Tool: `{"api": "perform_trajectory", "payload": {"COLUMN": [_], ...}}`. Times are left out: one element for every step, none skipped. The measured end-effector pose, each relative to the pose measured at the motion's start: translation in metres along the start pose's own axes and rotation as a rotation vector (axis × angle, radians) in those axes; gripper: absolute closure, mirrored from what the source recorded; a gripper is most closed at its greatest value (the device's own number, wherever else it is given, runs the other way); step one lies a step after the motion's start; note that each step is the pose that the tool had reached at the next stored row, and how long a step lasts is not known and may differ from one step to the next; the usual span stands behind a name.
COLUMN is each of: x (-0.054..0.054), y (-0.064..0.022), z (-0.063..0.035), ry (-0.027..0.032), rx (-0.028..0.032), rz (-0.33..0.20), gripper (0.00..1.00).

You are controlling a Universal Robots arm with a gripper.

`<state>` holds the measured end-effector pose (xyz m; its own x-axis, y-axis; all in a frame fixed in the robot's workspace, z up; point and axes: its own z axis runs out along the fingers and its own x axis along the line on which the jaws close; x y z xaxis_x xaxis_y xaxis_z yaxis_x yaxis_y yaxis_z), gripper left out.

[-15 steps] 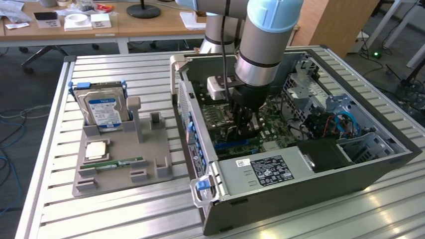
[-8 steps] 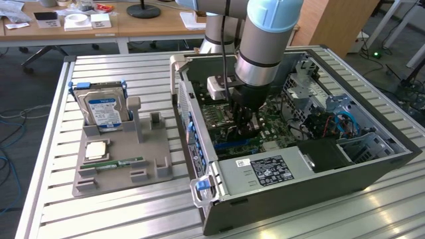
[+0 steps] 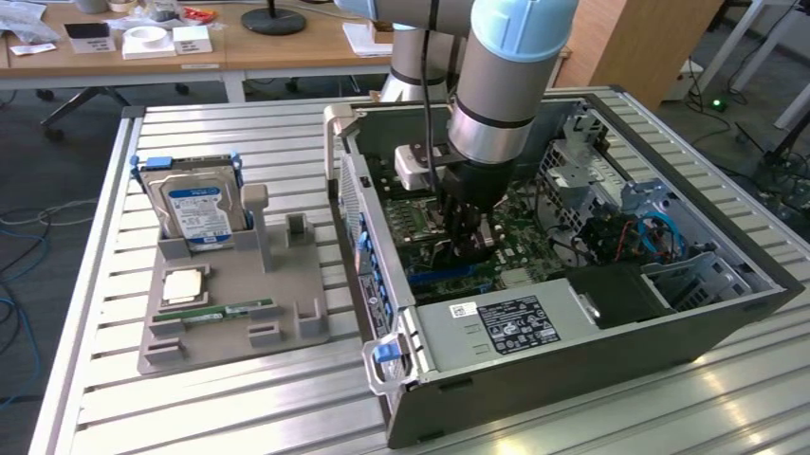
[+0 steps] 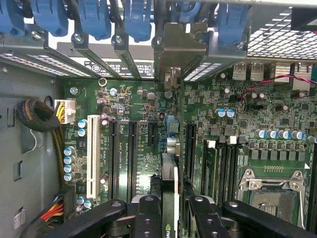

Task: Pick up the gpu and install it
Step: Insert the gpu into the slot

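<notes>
Your tool (image 4: 171, 220) is clenched on the gpu (image 4: 169, 181): black fingers (image 4: 148, 218) sit on either side of the card, which you see edge-on in the wrist view. The card stands upright over the motherboard (image 4: 133, 99), parallel to the dark expansion slots (image 4: 132, 153) and between them and the RAM slots (image 4: 220, 168). Its metal bracket (image 4: 181, 47) is against the rear wall, in the row of slot covers under the blue clips (image 4: 94, 17). Can't tell whether the card's lower edge is seated in a slot. The white slot (image 4: 92, 153) lies beyond the dark ones, and the CPU socket (image 4: 270, 188) is on the opposite side.

In the exterior view, the arm (image 3: 500, 85) reaches straight down into the open case (image 3: 708, 318). The case lies on its side along the surface's (image 3: 190, 408) edge on the exterior view's right, with the power supply (image 3: 500, 327) at its near end. A grey fixture (image 3: 298, 318) by the opposite edge holds the hard drive (image 3: 196, 209) upright, with a RAM stick (image 3: 234, 310) and a CPU (image 3: 184, 284) lying flat.
</notes>
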<state>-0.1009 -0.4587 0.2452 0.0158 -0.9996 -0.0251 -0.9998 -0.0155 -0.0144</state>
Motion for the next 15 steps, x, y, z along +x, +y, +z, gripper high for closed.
{"api": "perform_trajectory", "payload": {"x": [0.0000, 0.0000, 0.0001, 0.0001, 0.0002, 0.0003, 0.0003, 0.0003, 0.0003, 0.0004, 0.0004, 0.0004, 0.0007, 0.0009, 0.0009], "y": [0.0000, 0.0000, 0.0000, 0.0000, 0.0000, 0.0000, -0.0001, -0.0001, -0.0001, -0.0002, -0.0003, -0.0003, -0.0003, -0.0004, -0.0004], "z": [0.0000, 0.0000, 0.0000, 0.0000, 0.0000, 0.0000, 0.0000, -0.0001, 0.0000, 0.0000, 0.0000, 0.0000, -0.0001, -0.0001, -0.0001], "ry": [0.0000, 0.0001, 0.0001, 0.0001, 0.0001, 0.0001, 0.0001, 0.0001, 0.0001, 0.0001, 0.0001, 0.0001, 0.0001, 0.0001, 0.0001], "rx": [0.0000, 0.0000, 0.0001, 0.0001, 0.0001, 0.0001, 0.0001, 0.0001, 0.0001, 0.0001, 0.0001, 0.0001, 0.0001, 0.0001, 0.0001], "rz": [0.001, 0.002, 0.003, 0.003, 0.004, 0.004, 0.004, 0.005, 0.005, 0.005, 0.005, 0.005, 0.005, 0.005, 0.005], "gripper": [0.74, 0.74, 0.74, 0.74, 0.74, 0.74, 0.74, 0.74, 0.74, 0.74, 0.74, 0.74, 0.74, 0.74, 0.74]}}
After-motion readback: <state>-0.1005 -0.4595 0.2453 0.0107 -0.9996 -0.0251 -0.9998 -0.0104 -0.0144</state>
